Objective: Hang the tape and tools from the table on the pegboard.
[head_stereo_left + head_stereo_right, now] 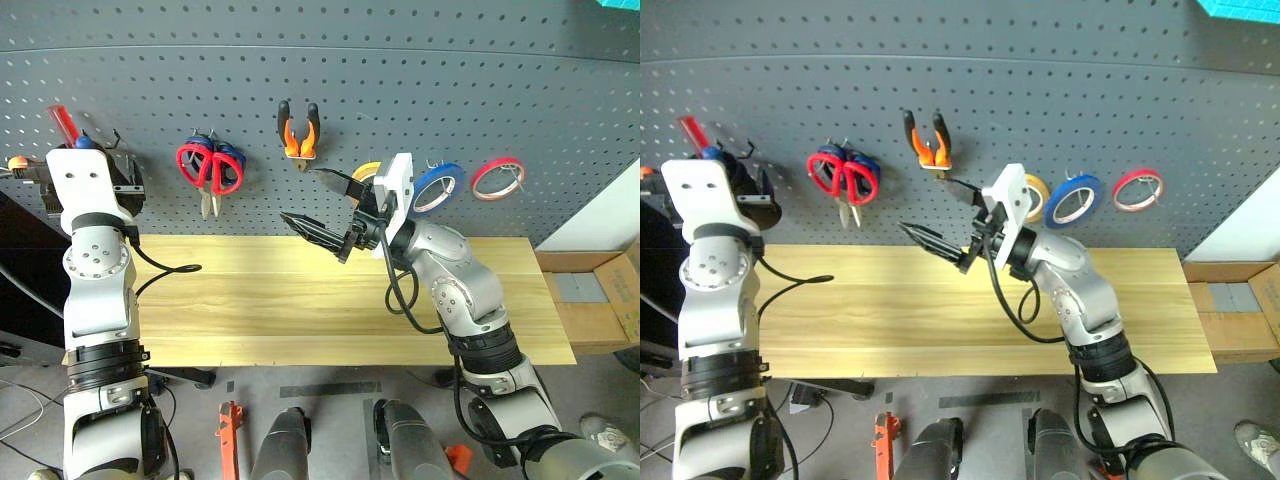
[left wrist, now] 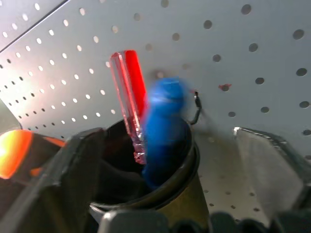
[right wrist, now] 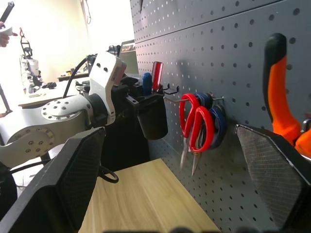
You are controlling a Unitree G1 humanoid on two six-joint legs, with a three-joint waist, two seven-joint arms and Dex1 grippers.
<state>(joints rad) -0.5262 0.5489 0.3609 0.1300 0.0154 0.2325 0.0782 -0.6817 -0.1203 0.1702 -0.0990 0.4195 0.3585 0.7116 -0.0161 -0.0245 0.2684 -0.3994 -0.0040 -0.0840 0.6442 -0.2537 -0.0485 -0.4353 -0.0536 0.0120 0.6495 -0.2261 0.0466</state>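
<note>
A: Where is the blue-handled screwdriver seen, and how is it oriented?

B: It is seen standing in the black cup hung on the pegboard, at the board's left end. Its long axis is close to upright, handle up and tip down inside the cup, beside a red-handled screwdriver that is also stood handle-up.

A: Is it held by the left gripper?

B: No. The fingers are spread wide on either side of the cup, and nothing is clasped between them.

A: And the other tools?

B: The red-handled scissors are hung on a hook with the blades pointing down, over a blue-handled pair. The pliers are hung to their right, handles up, nose down. The yellow-tan tape is hung flat against the board, partly hidden behind the right arm, with a blue tape roll and a red tape roll beyond it.

A: How is the right gripper seen?

B: It is held above the table in front of the board, pointing to the robot's left, fingers fully parted and empty.
</note>
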